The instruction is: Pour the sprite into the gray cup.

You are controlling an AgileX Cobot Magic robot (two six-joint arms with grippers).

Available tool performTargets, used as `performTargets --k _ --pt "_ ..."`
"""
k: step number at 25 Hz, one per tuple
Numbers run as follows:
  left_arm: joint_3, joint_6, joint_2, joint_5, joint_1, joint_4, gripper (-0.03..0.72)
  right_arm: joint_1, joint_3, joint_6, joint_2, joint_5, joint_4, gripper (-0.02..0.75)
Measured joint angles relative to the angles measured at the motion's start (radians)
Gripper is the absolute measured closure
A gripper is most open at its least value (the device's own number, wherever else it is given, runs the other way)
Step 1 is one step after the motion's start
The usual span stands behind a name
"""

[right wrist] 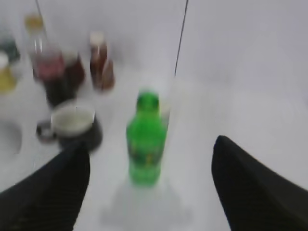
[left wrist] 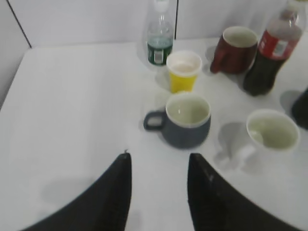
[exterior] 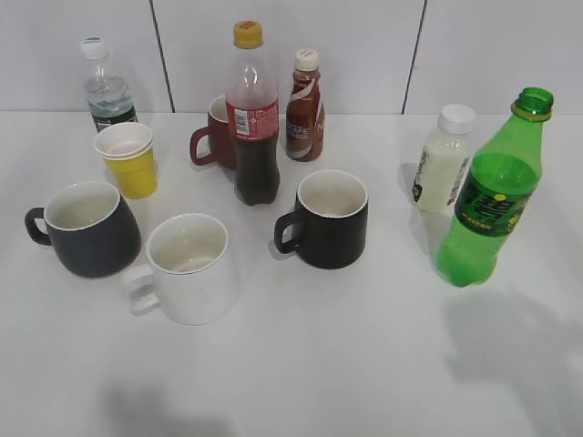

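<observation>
The sprite (exterior: 492, 196) is a tall green bottle with a green cap, standing upright at the right of the white table. It also shows, blurred, in the right wrist view (right wrist: 144, 142), ahead of my right gripper (right wrist: 151, 154), which is open wide and empty. The gray cup (exterior: 86, 228) stands at the left, handle to the left, off-white inside. In the left wrist view the gray cup (left wrist: 186, 120) sits just ahead of my left gripper (left wrist: 159, 161), which is open and empty. Neither gripper shows in the exterior view.
A white mug (exterior: 189, 269), black mug (exterior: 330, 218), cola bottle (exterior: 253, 118), maroon mug (exterior: 217, 137), coffee bottle (exterior: 305, 96), yellow cup (exterior: 129, 159), water bottle (exterior: 107, 86) and white milk bottle (exterior: 444, 159) crowd the table (exterior: 346, 364).
</observation>
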State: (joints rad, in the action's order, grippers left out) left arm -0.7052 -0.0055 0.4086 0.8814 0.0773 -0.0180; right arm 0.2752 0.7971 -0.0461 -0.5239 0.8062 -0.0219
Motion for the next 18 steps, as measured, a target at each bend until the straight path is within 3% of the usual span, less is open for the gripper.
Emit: performTargets --k 3,8,18 --pt "0.000 -0.021 -0.107 0.170 0.000 0.018 0.379 0.000 -0.036 0.028 0.085 0.210 0.001 0.146" --pt "0.000 -0.057 -0.266 0.331 -0.001 0.088 0.379 0.000 -0.128 0.076 0.250 0.385 0.031 0.146" --pt "0.117 -0.058 -0.415 0.341 -0.001 0.091 0.379 0.000 -0.251 0.096 0.476 0.367 0.072 0.150"
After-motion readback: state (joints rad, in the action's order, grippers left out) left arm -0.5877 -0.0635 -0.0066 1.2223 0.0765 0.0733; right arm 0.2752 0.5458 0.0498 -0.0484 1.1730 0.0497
